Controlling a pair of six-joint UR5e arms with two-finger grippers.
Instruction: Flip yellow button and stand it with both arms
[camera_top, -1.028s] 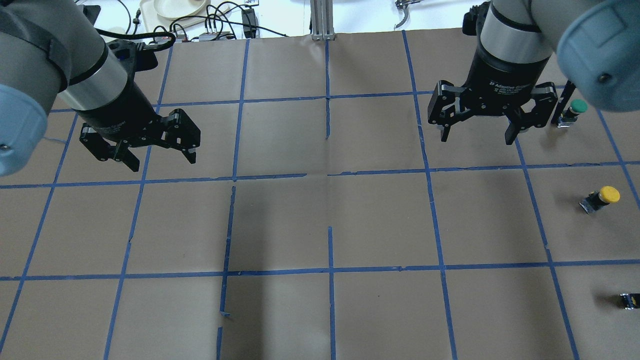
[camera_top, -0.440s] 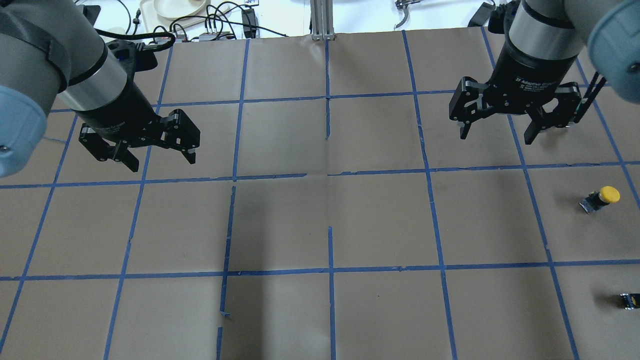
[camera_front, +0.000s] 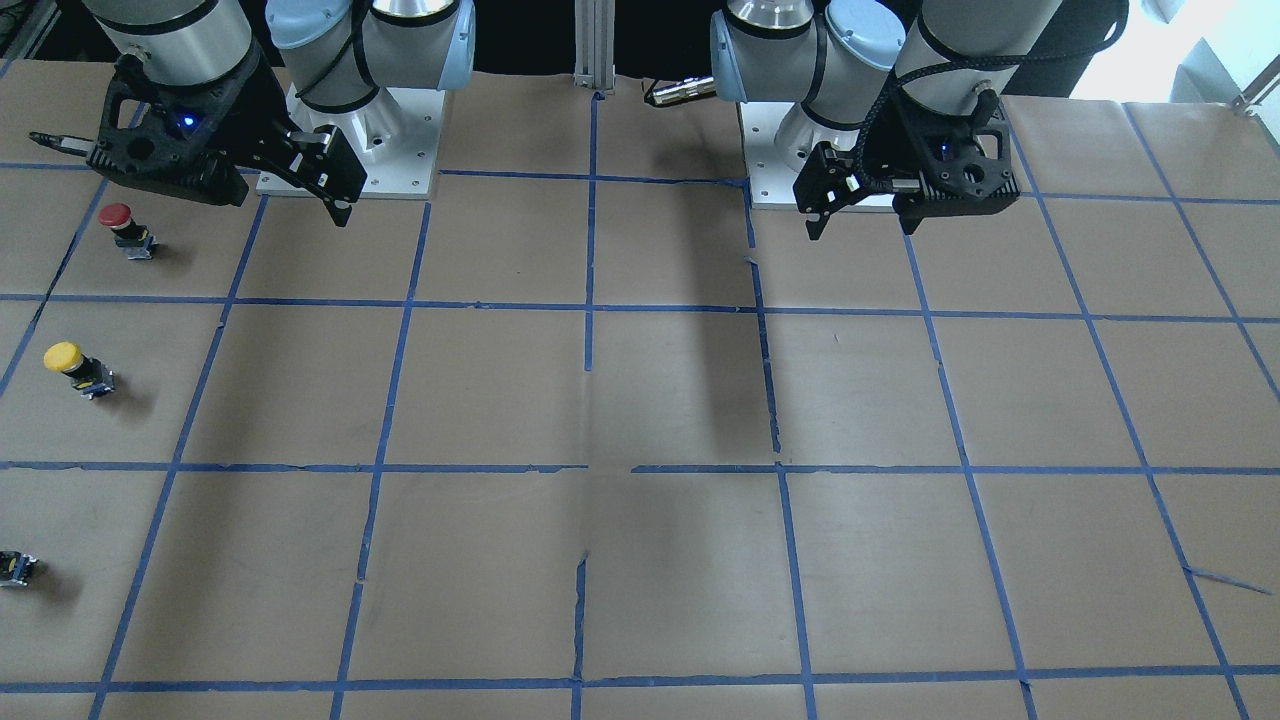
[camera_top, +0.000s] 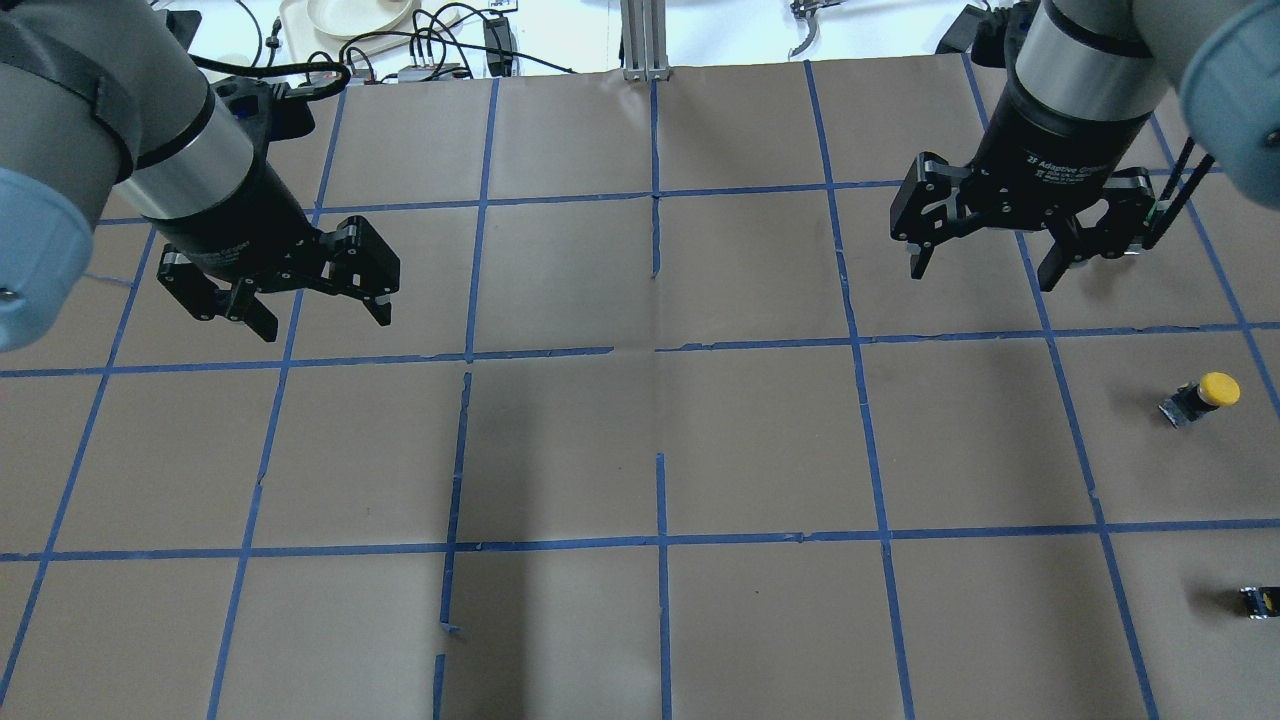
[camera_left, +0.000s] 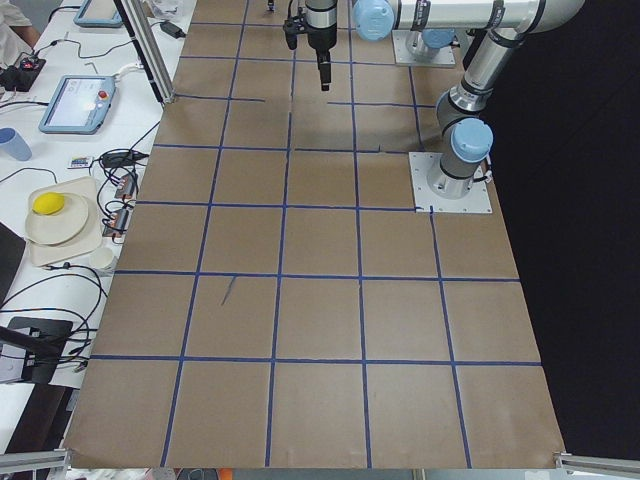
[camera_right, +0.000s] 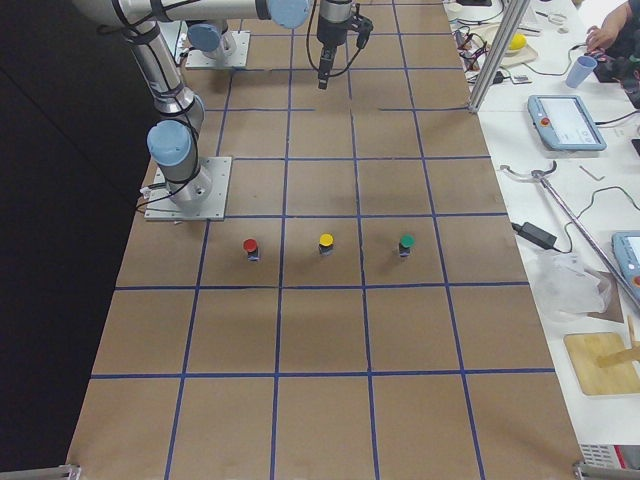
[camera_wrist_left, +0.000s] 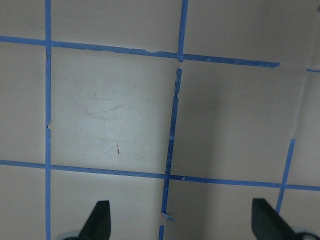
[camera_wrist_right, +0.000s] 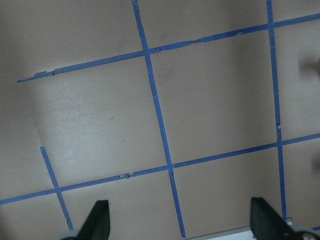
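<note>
Overhead exterior: right gripper (camera_top: 982, 272) hangs raised above the table (camera_top: 760, 450), jaws spread wide, nothing btwn them. The left gripper (camera_top: 327, 325) is the same: wide open, empty, up over the brown paper w/ blue tape grid. Right wrist view: fingertips (camera_wrist_right: 97, 221) sit at the bottom corners, only bare paper + tape lines btwn them. Left wrist view matches, tips far apart, nothing held.

The yellow button (camera_top: 1205, 393) sits on the table out to the right gripper's own right side, well apart from it, untouched by either arm. It is far across the table from the left gripper. Exterior right view shows it on its base w/ cap up, middle of a row of three. The red button (camera_right: 250, 246) is on the robot side and the green button (camera_right: 406, 243) on the far side, each apart from it. Front-facing view: red button shows just under the right gripper's body in frame, yellow button further out from that gripper. A dark piece (camera_top: 1258, 600) sits at the overhead frame edge, beyond the yellow button from the right gripper. It is cut off, can't tell what it is.
</note>
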